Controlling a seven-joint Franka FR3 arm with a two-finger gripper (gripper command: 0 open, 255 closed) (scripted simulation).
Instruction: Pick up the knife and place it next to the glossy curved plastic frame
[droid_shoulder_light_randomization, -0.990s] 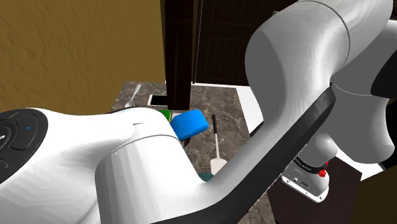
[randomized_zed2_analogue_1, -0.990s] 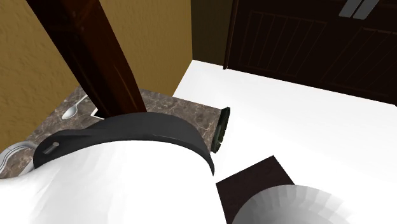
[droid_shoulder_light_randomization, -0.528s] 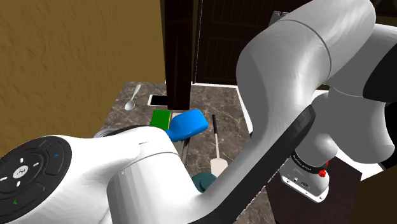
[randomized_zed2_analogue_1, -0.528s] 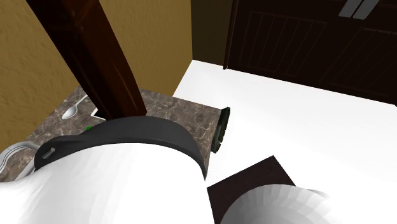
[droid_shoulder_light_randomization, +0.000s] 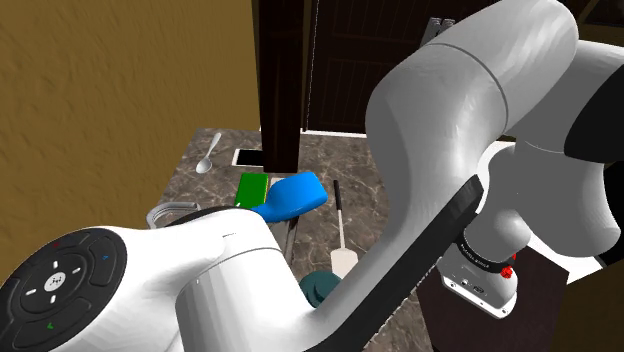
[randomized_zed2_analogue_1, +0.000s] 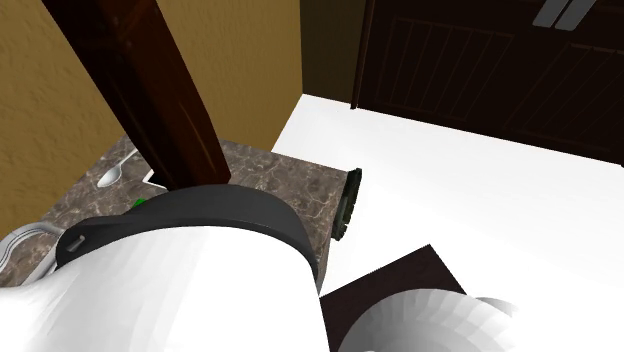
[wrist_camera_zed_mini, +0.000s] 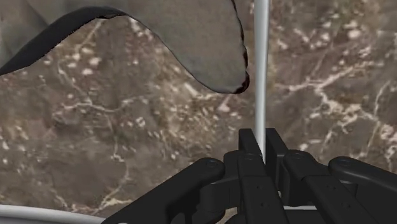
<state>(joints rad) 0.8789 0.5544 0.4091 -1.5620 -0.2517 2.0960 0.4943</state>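
Currently the black claw (wrist_camera_zed_mini: 261, 147) is clenched on a slim white knife (wrist_camera_zed_mini: 260, 76), fingers pinching it from both sides. Knife runs straight out ahead of the claw, over the brown marbled table (wrist_camera_zed_mini: 127, 140). Grey curved frame (droid_shoulder_light_randomization: 172, 212) lies on same table, shoulder view's left.

My arm (droid_shoulder_light_randomization: 470, 90) is showing fat, smooth white shells, with a black band (droid_shoulder_light_randomization: 455, 225) running along one of them. A round black cap (droid_shoulder_light_randomization: 62, 285) is carrying small white and coloured marks. A dark lettered ring is sitting on a white block (droid_shoulder_light_randomization: 485, 292) with a red dot. My tool (wrist_camera_zed_mini: 262, 145) is looking all black, with small round screw holes.
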